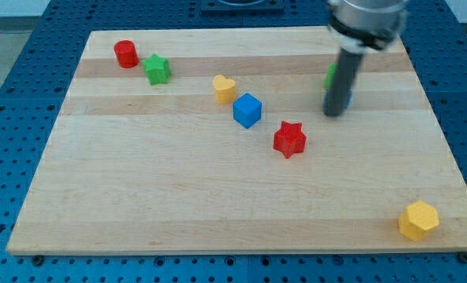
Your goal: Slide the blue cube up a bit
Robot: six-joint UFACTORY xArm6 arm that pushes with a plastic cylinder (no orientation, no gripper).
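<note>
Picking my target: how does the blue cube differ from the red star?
The blue cube is blue and boxy; the red star is red and pointed. The cube lies up-left of the star, beside the yellow heart. My tip is nearer the star. Both rest untouched.

One camera looks down steeply from the board's [218,181] six o'clock edge toward twelve, close enough to fill the view.

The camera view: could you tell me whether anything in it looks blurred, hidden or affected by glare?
In the camera view, the rod and the arm's head above it look soft and smeared, while the blue cube and red star are sharp; my tip stands to the view's right of the blue cube, partly hiding green and blue blocks behind the rod; lighting is even, shadows short and faint, no glare on the board.
</note>
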